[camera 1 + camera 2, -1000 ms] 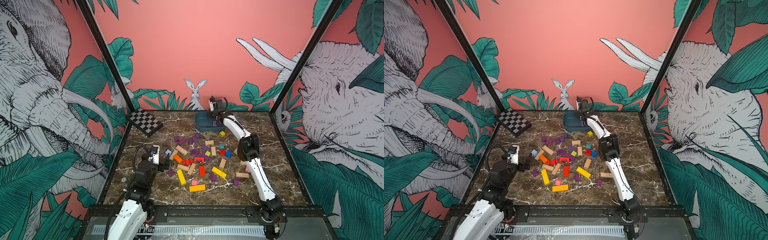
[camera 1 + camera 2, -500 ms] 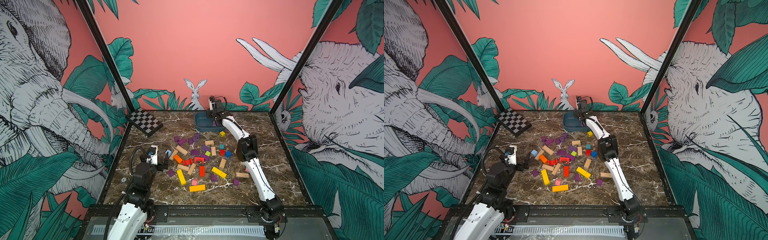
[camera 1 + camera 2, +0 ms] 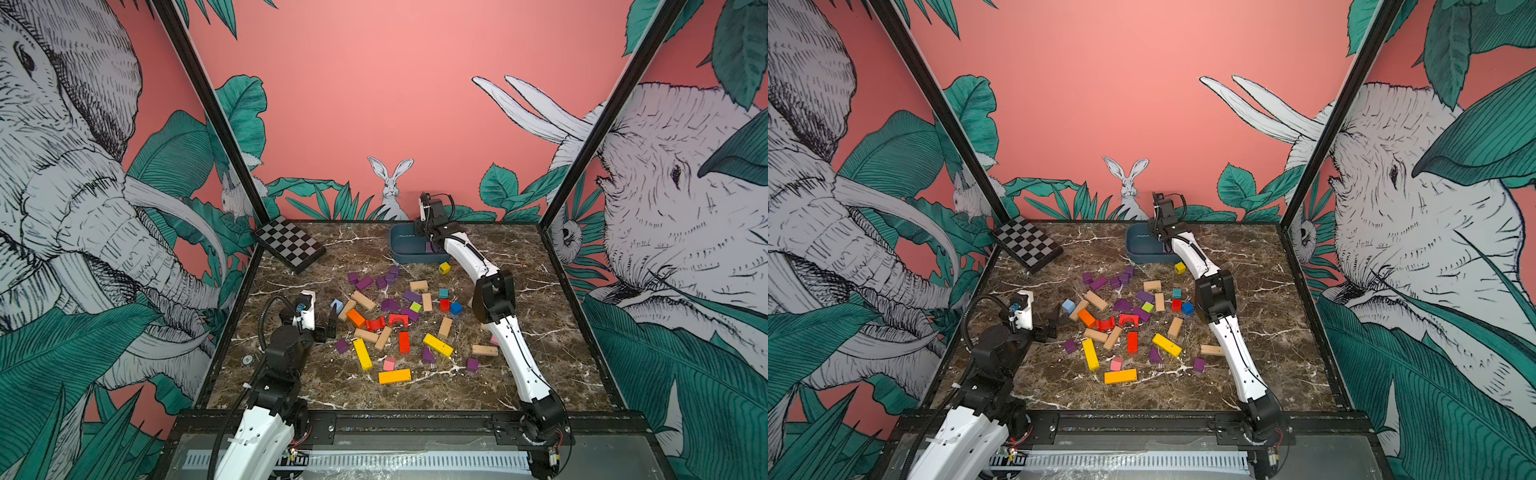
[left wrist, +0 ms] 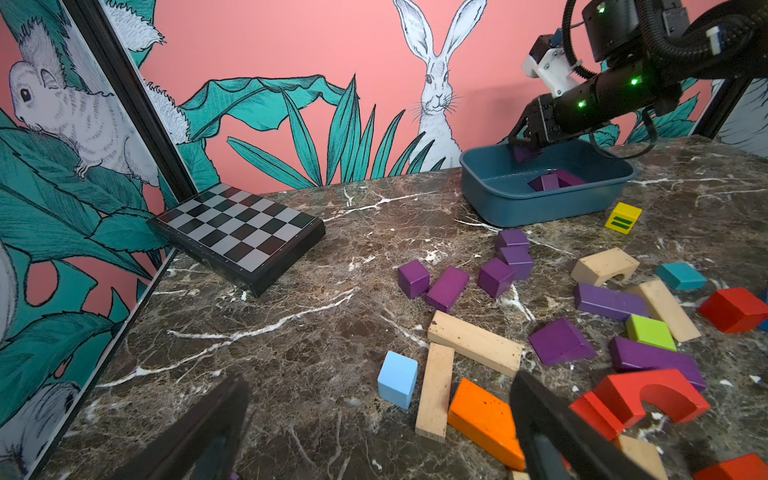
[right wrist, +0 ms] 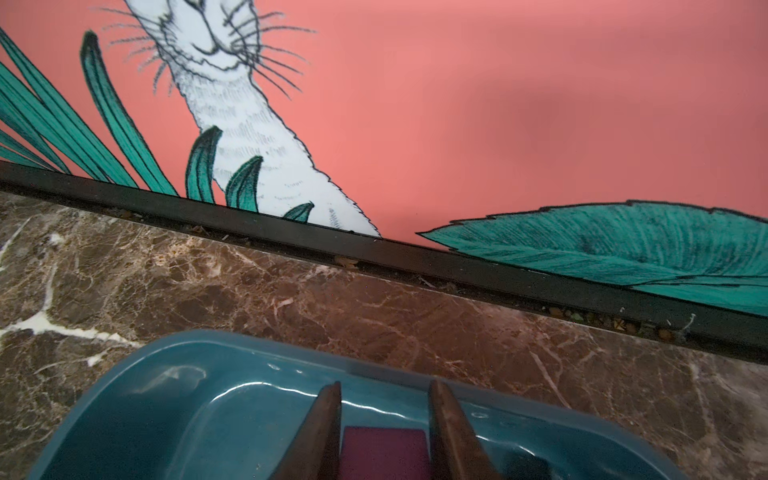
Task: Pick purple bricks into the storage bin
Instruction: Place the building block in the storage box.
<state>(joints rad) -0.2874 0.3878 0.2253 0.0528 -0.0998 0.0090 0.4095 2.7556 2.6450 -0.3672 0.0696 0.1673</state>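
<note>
Pinching purple brick [image 5: 384,449] low over storage bin [image 4: 540,208] at bench's far edge: right gripper [image 5: 384,386], jaws part-shut, arm stretched fwd. Looks like drop step; next needs jaws spread, then back for purple bricks [image 4: 446,286] loose mid-bench. Hovering wide open, empty, nr bench's front-left: left gripper [image 4: 380,376].

Light: bright, even, overhead | Shadows: soft, short | Glare: streaks on storage bin [image 5: 291,390] | Blur: near fingers [image 5: 320,436] | Edges: top views bowed
</note>
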